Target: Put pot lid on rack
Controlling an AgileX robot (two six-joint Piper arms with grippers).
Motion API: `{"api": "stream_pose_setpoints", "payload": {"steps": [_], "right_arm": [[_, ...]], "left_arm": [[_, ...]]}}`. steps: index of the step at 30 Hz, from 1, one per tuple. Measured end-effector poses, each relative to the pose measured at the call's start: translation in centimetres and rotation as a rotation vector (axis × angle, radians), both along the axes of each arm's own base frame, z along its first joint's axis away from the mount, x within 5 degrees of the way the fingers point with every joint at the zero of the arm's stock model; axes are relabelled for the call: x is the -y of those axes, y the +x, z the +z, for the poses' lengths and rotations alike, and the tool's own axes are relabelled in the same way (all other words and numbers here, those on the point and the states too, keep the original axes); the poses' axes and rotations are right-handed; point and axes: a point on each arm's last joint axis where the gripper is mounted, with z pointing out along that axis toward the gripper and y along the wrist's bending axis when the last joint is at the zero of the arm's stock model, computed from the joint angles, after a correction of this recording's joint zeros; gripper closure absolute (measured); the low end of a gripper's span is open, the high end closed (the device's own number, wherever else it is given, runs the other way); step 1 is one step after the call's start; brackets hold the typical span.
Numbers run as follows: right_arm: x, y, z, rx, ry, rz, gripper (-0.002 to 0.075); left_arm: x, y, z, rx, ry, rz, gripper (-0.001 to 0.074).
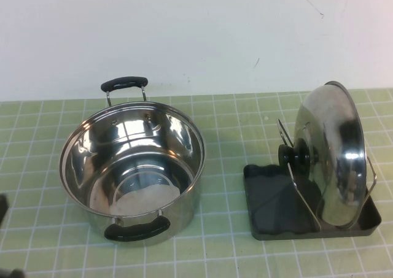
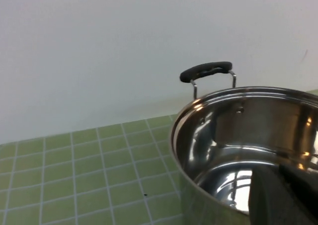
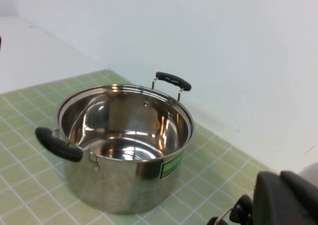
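The pot lid [image 1: 331, 155] stands on edge in the rack [image 1: 270, 198], leaning against its wire loops, with the black knob [image 1: 296, 156] facing the pot. No gripper touches it. The right wrist view shows the knob [image 3: 242, 207] and a sliver of the lid [image 3: 310, 173] beside my right gripper [image 3: 280, 178], whose dark fingers lie together with no gap, holding nothing. My left gripper [image 2: 278, 168] sits low beside the pot, its fingers likewise together and empty. Neither gripper shows in the high view, only a dark bit of the left arm [image 1: 3, 207].
The deep steel pot [image 1: 132, 167] with two black handles stands open on the green tiled table [image 1: 227, 253], left of the rack; it also shows in the left wrist view [image 2: 238, 135] and the right wrist view [image 3: 124, 145]. A white wall runs behind.
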Motion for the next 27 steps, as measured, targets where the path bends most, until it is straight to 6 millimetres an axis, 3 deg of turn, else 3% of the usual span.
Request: {"api": "stream_pose_setpoints", "payload": {"steps": [4,7,14,24,27], "right_arm": [[0.3,-2.2,-1.9,0.095,-0.017,0.013,0.0727],[0.6,-2.8,-2.9,0.122,-0.01,-0.01,0.0727],[0.8,-2.6,-4.3,0.098,-0.006,-0.042,0.0727],[0.8,-2.6,-4.6,0.09,-0.002,-0.038,0.0727],[1.5,-2.0,-5.3,0.099,-0.006,-0.137,0.0727]], "left_arm": [[-1.0,-1.6,-0.1,0.025,-0.019,0.06,0.0733],[-1.7,-2.5,-0.2,0.024,-0.037,0.105,0.0733],[-2.1,-2.9,-0.6,-0.006,-0.042,0.144,0.0733],[-2.1,-2.9,-0.6,-0.01,-0.045,0.145,0.0733],[-2.1,-2.9,-0.6,-0.01,-0.045,0.145,0.0734]]}}
